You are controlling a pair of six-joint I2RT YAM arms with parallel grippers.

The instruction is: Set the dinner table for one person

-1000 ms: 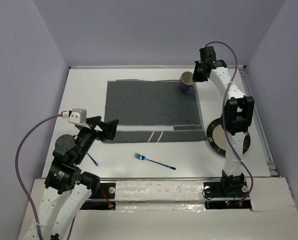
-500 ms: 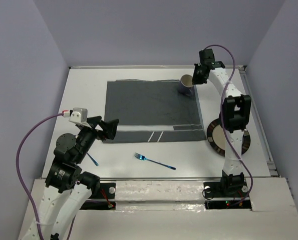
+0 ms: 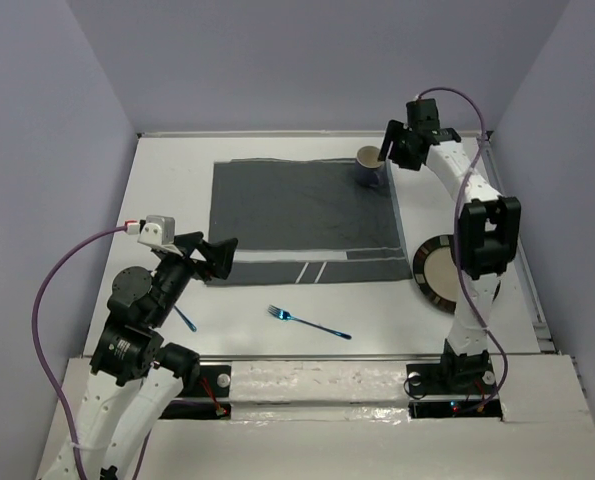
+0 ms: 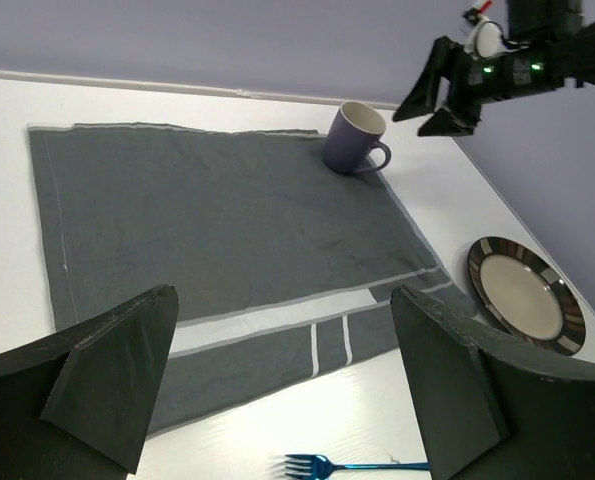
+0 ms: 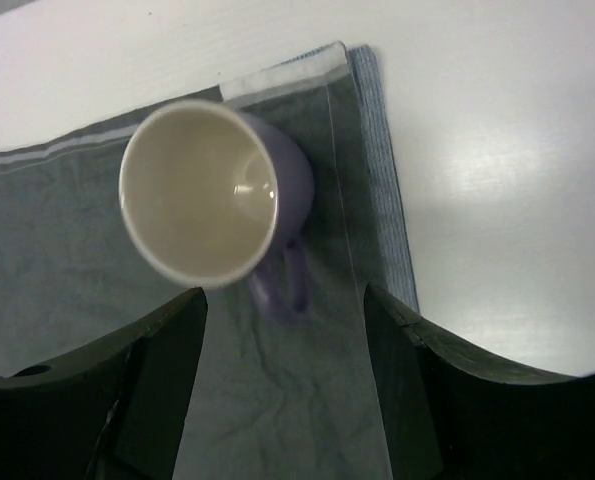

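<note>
Fork, slim blue metal [image 3: 309,322], lies on matte white dinner table [image 3: 167,180] nr the arm bases, off the mat, not yet placed. Left gripper [image 3: 215,258] hangs at the mat's near-left corner, jaws wide, empty; prob staged for cutlery. Dark grey striped cloth placemat [image 3: 297,205] lies flat mid-table. Round dark-rimmed cream plate [image 3: 439,272] sits right of it. Purple ceramic mug [image 3: 370,165] stands upright on the far-right corner, the drink spot. Right gripper [image 3: 391,150] is beside it, jaws apart, no contact.

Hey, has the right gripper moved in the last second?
Yes. The right gripper has drawn slightly rightward, away from the mug on the placemat, its jaws now open.
</note>
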